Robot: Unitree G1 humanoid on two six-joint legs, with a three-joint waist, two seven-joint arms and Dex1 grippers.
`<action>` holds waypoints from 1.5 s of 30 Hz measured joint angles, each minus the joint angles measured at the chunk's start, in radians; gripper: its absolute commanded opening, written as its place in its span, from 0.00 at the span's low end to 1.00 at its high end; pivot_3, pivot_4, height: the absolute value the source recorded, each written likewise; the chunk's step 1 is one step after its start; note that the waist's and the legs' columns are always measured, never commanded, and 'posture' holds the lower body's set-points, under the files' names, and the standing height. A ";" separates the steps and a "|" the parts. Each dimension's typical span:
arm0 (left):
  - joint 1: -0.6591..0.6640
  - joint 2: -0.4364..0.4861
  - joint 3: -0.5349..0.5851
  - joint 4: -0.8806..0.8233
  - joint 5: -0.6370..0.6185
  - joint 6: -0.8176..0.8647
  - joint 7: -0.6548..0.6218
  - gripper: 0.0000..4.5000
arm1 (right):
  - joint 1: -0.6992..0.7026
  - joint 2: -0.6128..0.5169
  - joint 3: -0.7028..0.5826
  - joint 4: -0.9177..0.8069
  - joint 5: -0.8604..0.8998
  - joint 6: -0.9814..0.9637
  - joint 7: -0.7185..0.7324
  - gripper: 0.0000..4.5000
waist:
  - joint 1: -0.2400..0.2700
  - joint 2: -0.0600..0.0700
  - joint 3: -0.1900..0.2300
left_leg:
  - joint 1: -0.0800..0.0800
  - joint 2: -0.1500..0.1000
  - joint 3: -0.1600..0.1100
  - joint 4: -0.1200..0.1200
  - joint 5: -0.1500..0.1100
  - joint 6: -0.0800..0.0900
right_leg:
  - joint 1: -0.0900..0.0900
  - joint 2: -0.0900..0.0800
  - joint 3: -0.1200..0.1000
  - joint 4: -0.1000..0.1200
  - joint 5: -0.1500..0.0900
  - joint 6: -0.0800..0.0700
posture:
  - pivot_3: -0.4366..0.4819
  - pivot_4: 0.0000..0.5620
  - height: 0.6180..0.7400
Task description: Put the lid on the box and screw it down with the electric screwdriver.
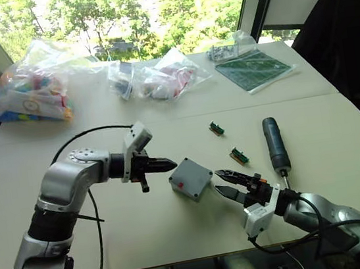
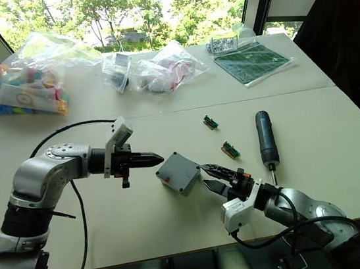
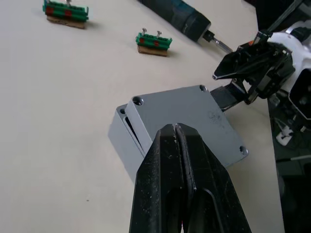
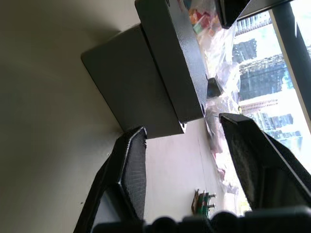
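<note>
Lid (image 3: 187, 114) sits skewed on box (image 3: 124, 145); closed left claw (image 1: 171, 165) should nudge it square while spread right claw (image 1: 225, 183) braces.

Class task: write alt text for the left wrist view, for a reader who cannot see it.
A grey lid sits askew on a grey box, with the left gripper shut just before it. Beyond, the open right gripper faces the box, near the electric screwdriver and two small green connector blocks on the table.
</note>
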 measured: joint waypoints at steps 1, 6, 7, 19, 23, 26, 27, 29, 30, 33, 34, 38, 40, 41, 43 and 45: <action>-0.011 -0.007 0.019 0.004 -0.012 0.007 0.013 0.00 | 0.004 0.001 -0.003 -0.002 0.005 0.003 0.004 0.21 | -0.001 0.000 0.000 | 0.001 0.000 0.000 0.000 0.000 0.000 | 0.001 0.000 0.000 0.000 0.000 0.000 | 0.48 0.27 1.00; -0.009 -0.020 0.044 0.006 -0.043 0.025 0.056 0.00 | 0.061 0.013 -0.049 -0.054 0.096 0.049 0.045 0.01 | -0.003 0.000 0.001 | 0.002 0.000 0.000 0.000 0.000 0.000 | 0.002 0.000 0.000 0.001 0.000 -0.001 | 0.48 0.27 1.00; -0.002 -0.012 0.055 0.007 -0.044 0.025 0.064 0.00 | 0.082 0.014 -0.071 -0.068 0.142 0.071 0.063 0.01 | -0.003 0.000 0.001 | 0.002 0.000 0.000 0.000 0.000 0.000 | 0.002 0.000 0.000 0.001 0.001 -0.001 | 0.48 0.27 1.00; 0.069 0.048 0.098 0.075 -0.039 -0.043 0.076 0.00 | 0.151 0.097 -0.189 -0.543 1.341 1.050 0.357 0.01 | 0.002 0.001 0.002 | 0.003 0.004 0.000 0.003 0.000 0.000 | 0.002 0.000 0.000 0.004 0.001 -0.002 | 0.48 0.27 1.00; 0.081 0.043 0.004 0.084 -0.008 -0.092 0.033 0.00 | 0.160 0.015 -0.175 -0.609 1.472 1.251 0.404 0.01 | 0.018 0.001 0.002 | 0.001 0.002 0.001 0.000 0.000 0.000 | 0.000 0.000 0.000 0.001 0.003 -0.005 | 0.48 0.27 1.00; 0.084 0.038 -0.069 0.098 0.032 -0.139 0.012 0.00 | 0.142 0.009 -0.156 -0.609 1.479 1.309 0.413 0.01 | 0.022 0.001 0.002 | -0.002 0.002 0.002 0.000 0.000 0.000 | -0.004 0.000 0.000 0.000 0.003 -0.005 | 0.48 0.27 1.00; 0.084 0.035 -0.089 0.106 0.047 -0.158 0.008 0.00 | 0.126 0.011 -0.142 -0.608 1.477 1.324 0.413 0.01 | 0.022 0.001 0.002 | -0.003 0.002 0.002 0.000 0.000 0.000 | -0.004 0.001 0.000 0.000 0.003 -0.005 | 0.48 0.27 1.00; 0.084 0.026 -0.113 0.113 0.067 -0.186 -0.003 0.00 | 0.094 0.028 -0.127 -0.603 1.472 1.343 0.405 0.01 | 0.023 0.001 0.002 | -0.003 0.002 0.001 0.000 0.000 0.000 | -0.004 0.001 0.000 0.000 0.003 -0.005 | 0.48 0.27 1.00; 0.084 0.022 -0.122 0.116 0.072 -0.197 -0.006 0.00 | 0.082 0.039 -0.120 -0.600 1.465 1.348 0.402 0.01 | 0.024 0.001 0.002 | -0.003 0.002 0.001 0.000 0.000 0.000 | -0.004 0.001 0.000 0.000 0.003 -0.004 | 0.48 0.27 1.00; 0.083 0.011 -0.131 0.129 0.088 -0.211 -0.008 0.00 | 0.071 0.056 -0.097 -0.581 1.441 1.358 0.400 0.01 | 0.025 0.001 0.002 | -0.003 0.002 0.001 0.001 0.000 0.000 | -0.004 0.000 0.000 0.000 0.002 -0.003 | 0.48 0.27 1.00; 0.083 0.011 -0.131 0.131 0.092 -0.216 -0.008 0.00 | 0.068 0.065 -0.092 -0.572 1.431 1.358 0.400 0.01 | 0.025 0.001 0.002 | -0.003 0.002 0.001 0.001 0.000 0.000 | -0.004 0.000 0.000 0.000 0.002 -0.003 | 0.48 0.27 1.00; 0.079 0.004 -0.131 0.131 0.094 -0.218 -0.010 0.00 | 0.045 0.092 -0.066 -0.544 1.398 1.356 0.402 0.01 | 0.024 0.001 0.002 | -0.003 0.002 0.001 0.001 0.000 0.000 | -0.004 0.001 0.000 0.001 0.002 -0.003 | 0.48 0.27 1.00; 0.079 0.004 -0.131 0.131 0.094 -0.218 -0.010 0.00 | 0.043 0.105 -0.064 -0.529 1.384 1.354 0.403 0.01 | 0.024 0.001 0.002 | -0.003 0.002 0.001 0.001 0.000 0.000 | -0.004 0.001 0.000 0.001 0.003 -0.003 | 0.48 0.27 1.00; 0.079 0.005 -0.131 0.130 0.093 -0.217 -0.011 0.00 | 0.040 0.115 -0.064 -0.524 1.377 1.353 0.404 0.01 | 0.024 0.001 0.002 | -0.003 0.002 0.001 0.001 0.000 0.000 | -0.004 0.001 0.000 0.001 0.003 -0.003 | 0.48 0.27 1.00; 0.079 0.004 -0.131 0.123 0.092 -0.213 -0.013 0.00 | 0.028 0.132 -0.064 -0.516 1.368 1.351 0.404 0.01 | 0.023 0.001 0.002 | -0.003 0.002 0.001 0.001 0.000 0.000 | -0.004 0.001 0.000 0.001 0.003 -0.003 | 0.48 0.27 1.00; 0.080 0.004 -0.131 0.114 0.090 -0.210 -0.017 0.00 | 0.017 0.142 -0.066 -0.509 1.364 1.349 0.405 0.01 | 0.024 0.001 0.002 | -0.003 0.002 0.001 0.001 0.000 0.000 | -0.004 0.001 0.000 0.002 0.003 -0.003 | 0.48 0.27 1.00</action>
